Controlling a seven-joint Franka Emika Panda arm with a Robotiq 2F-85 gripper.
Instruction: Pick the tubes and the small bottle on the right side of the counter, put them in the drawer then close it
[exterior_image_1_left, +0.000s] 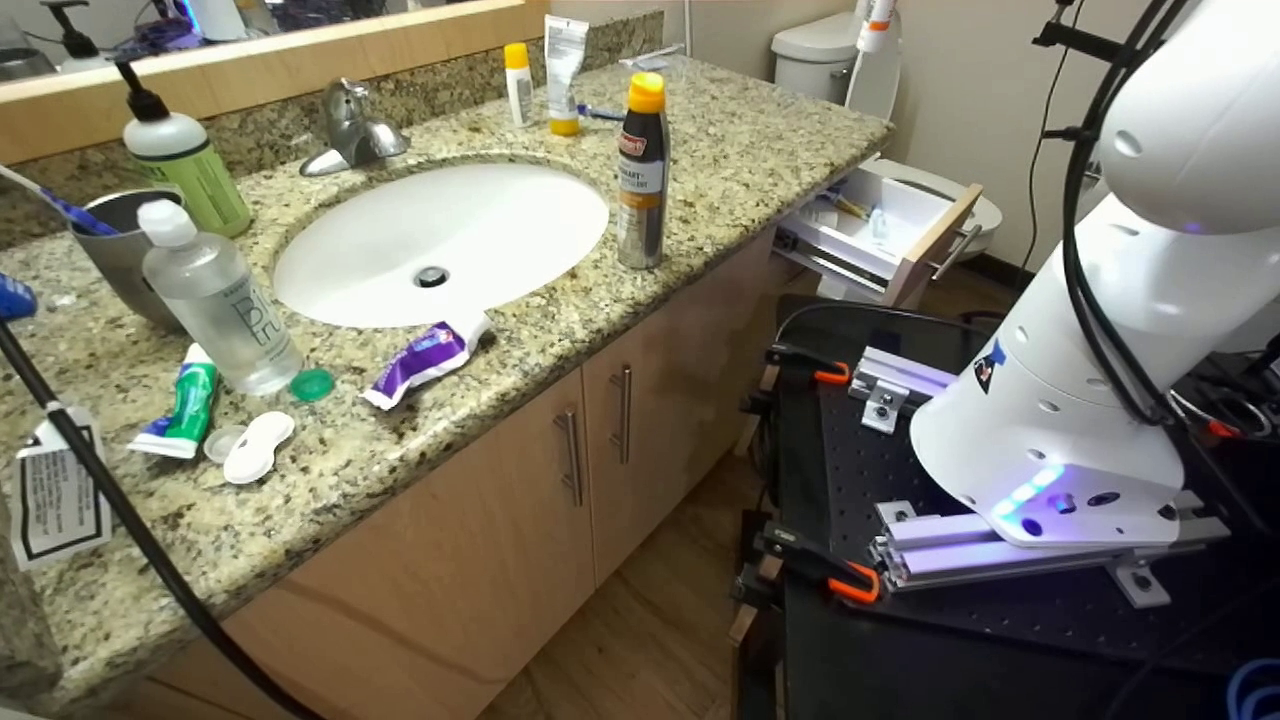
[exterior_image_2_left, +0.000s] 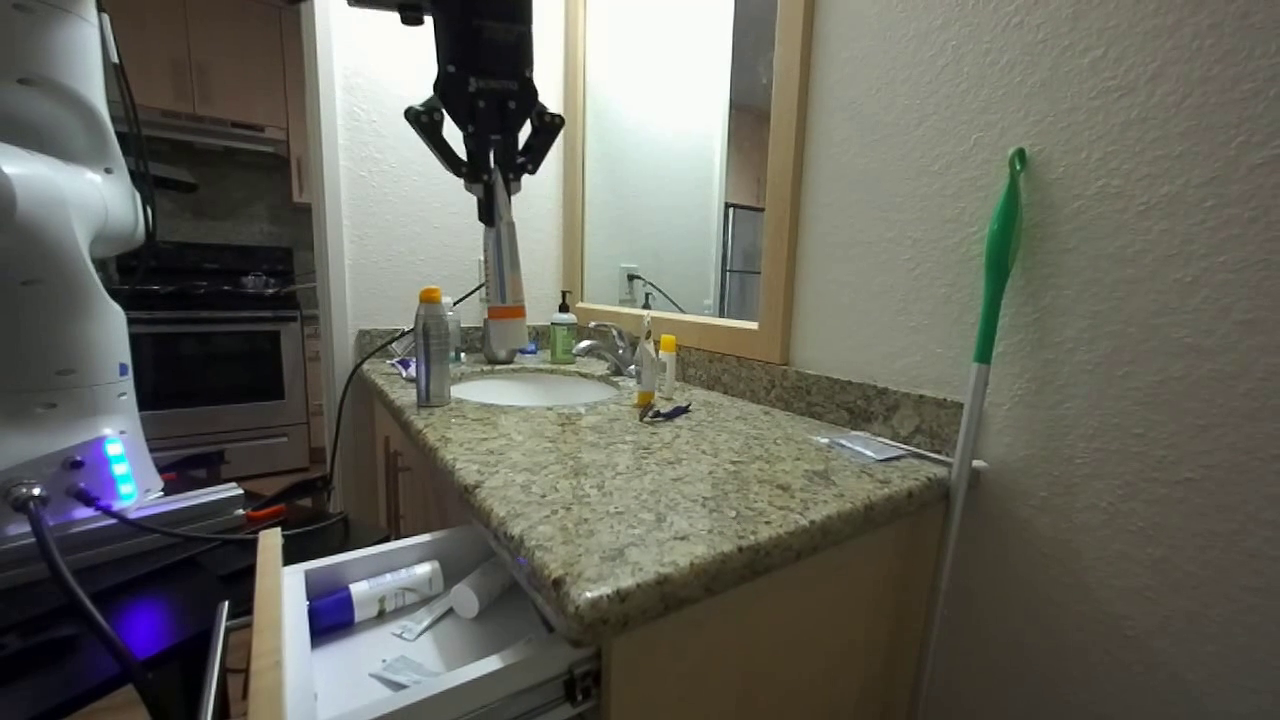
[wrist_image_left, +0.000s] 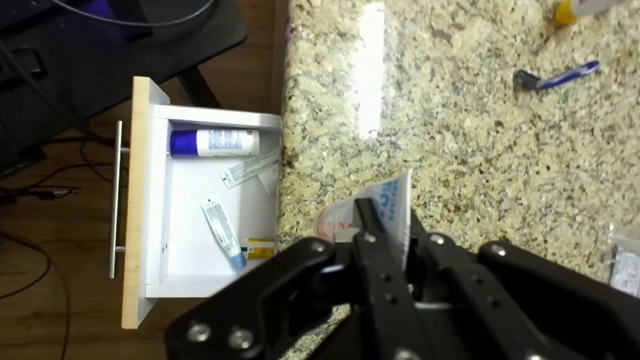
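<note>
Carry step, we judge: black tool (exterior_image_2_left: 498, 198) clamped on a white orange-banded squeeze tube (exterior_image_2_left: 507, 268), up off the speckled granite worktop (exterior_image_2_left: 620, 470). Next we'd go toward nine o'clock in the wrist view, lower, release into the open white wood-fronted drawer (wrist_image_left: 185, 225). In an exterior view, yellow-capped white tube (exterior_image_1_left: 563, 82) and small yellow-capped white bottle (exterior_image_1_left: 519, 92) wait at one o'clock from the oval white sink (exterior_image_1_left: 480, 220); white toilet (exterior_image_1_left: 808, 62) beyond

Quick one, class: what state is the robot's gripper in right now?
Gripper: closed, holding an orange-banded white tube.
</note>
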